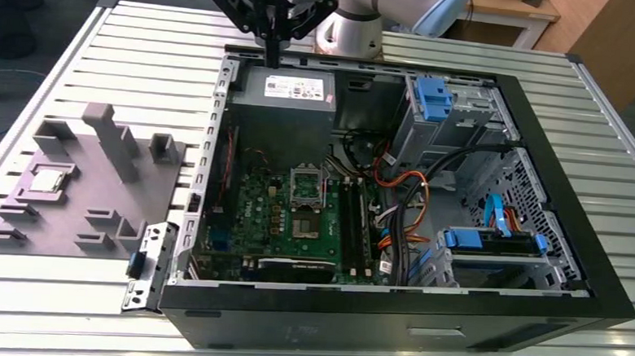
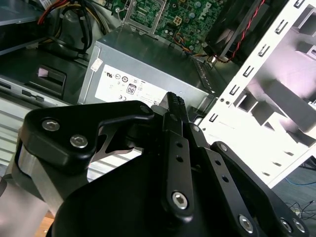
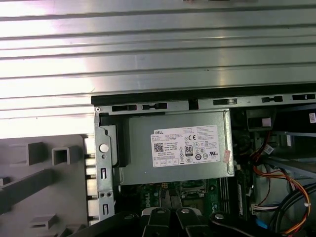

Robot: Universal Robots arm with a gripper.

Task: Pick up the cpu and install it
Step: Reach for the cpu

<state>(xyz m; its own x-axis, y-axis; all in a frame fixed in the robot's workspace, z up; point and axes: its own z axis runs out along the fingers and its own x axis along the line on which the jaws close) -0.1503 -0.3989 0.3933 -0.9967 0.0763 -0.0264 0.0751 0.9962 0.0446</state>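
Note:
The cpu (image 1: 46, 181), a small pale silvery square, lies in a recess of the grey moulded tray (image 1: 98, 215) at the exterior view's left, beside the open computer case (image 1: 398, 313). My gripper (image 1: 271, 58) hangs above the case's far rim, over the edge of the grey box with the white label (image 1: 284, 91), well away from the cpu. Its fingers are pressed together, shut on nothing; in the second wrist view the gripper (image 2: 174, 101) shows as closed black fingertips. The metal socket frame (image 1: 308, 186) sits in the middle of the green motherboard (image 1: 261, 216).
Inside the case are blue drive brackets (image 1: 432, 98), bundled orange and black cables (image 1: 403, 207) and a second blue bracket (image 1: 489, 240). The labelled grey box (image 3: 177, 148) fills the case's far corner. The slatted metal table (image 1: 139, 46) surrounds the case and the tray.

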